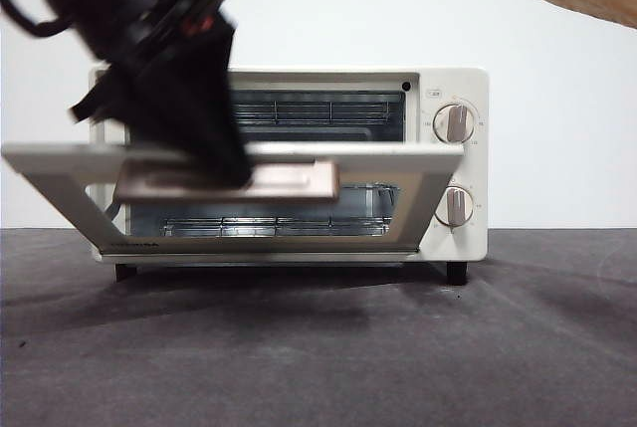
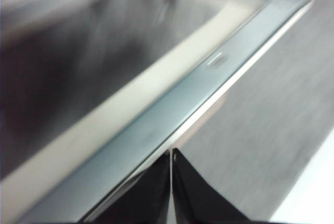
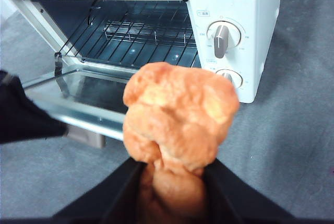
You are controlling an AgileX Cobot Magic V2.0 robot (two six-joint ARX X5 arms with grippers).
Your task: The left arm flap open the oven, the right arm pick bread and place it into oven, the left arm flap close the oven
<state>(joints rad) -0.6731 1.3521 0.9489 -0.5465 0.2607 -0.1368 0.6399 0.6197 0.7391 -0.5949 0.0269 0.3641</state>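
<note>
Left hand (image 1: 214,163) rests on the beige handle (image 1: 249,183) of the oven door (image 1: 418,163), and its two jaws are pressed together with almost no gap. This door hangs partly lowered, still tilted, so the wire rack (image 3: 141,36) inside the cream-white oven (image 1: 468,84) is visible. Right hand (image 3: 175,182) grips the orange bread (image 3: 177,117) between its jaws, raised above the dark grey surface (image 1: 318,347), in front of the oven and toward its knob side.
</note>
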